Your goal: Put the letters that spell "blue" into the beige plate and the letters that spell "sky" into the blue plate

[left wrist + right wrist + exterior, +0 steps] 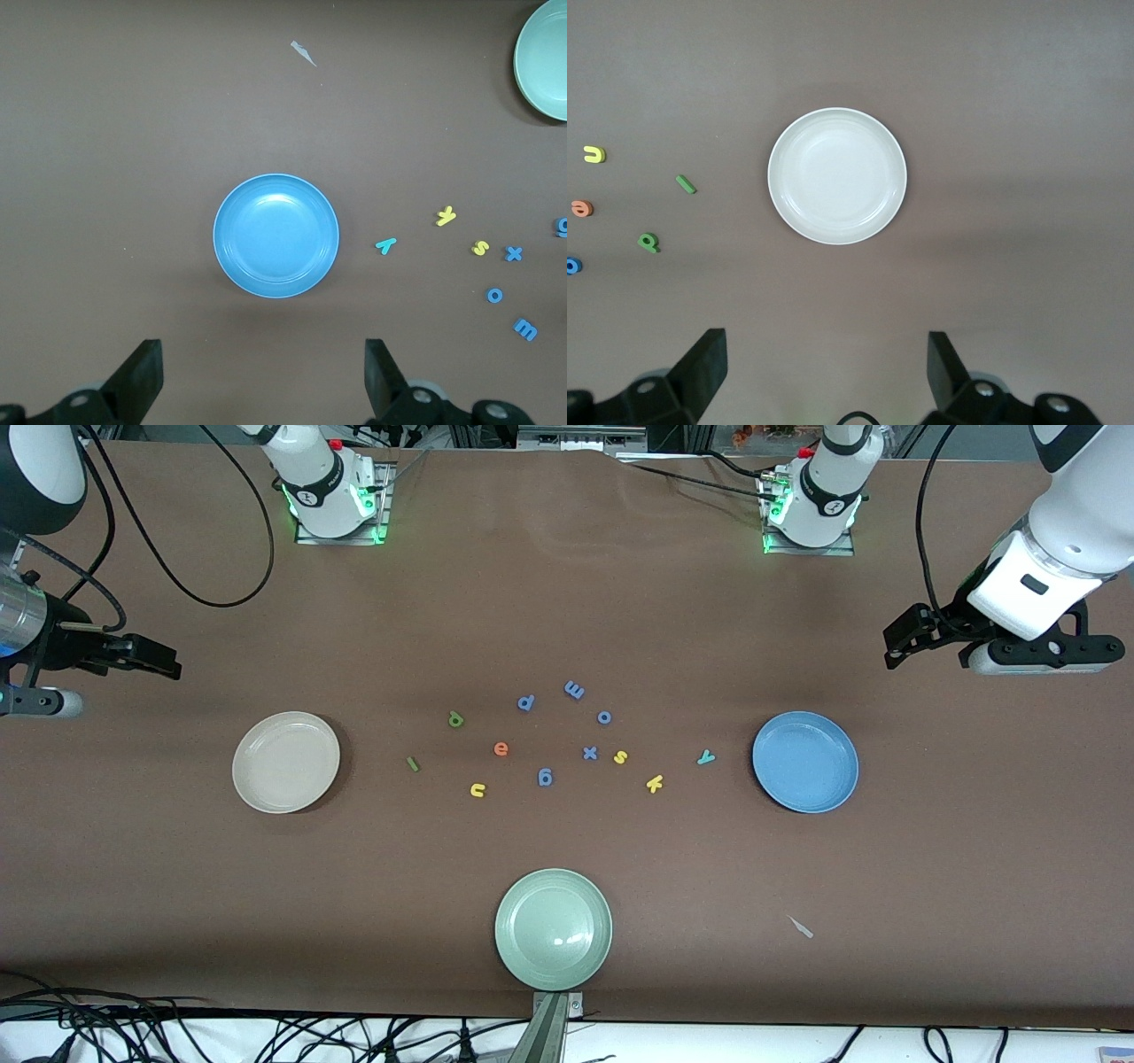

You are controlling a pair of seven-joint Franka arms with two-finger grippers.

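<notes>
The beige plate (285, 762) lies toward the right arm's end of the table and the blue plate (804, 762) toward the left arm's end, both bare. Between them lie the green b (455, 719), dark-green l (412, 763), orange e (500, 749), yellow u (477, 789), yellow s (621, 757), yellow k (655, 783) and teal y (705, 757). My left gripper (897, 642) (263, 354) hangs open high over the table beside the blue plate (275, 235). My right gripper (168, 664) (826, 350) hangs open beside the beige plate (836, 175). Neither holds anything.
A pale green plate (553, 928) sits near the table's front edge. Several periwinkle-blue letters (574, 689) lie mixed among the coloured ones. A small pale scrap (801, 926) lies nearer the front camera than the blue plate. Cables run along the front edge.
</notes>
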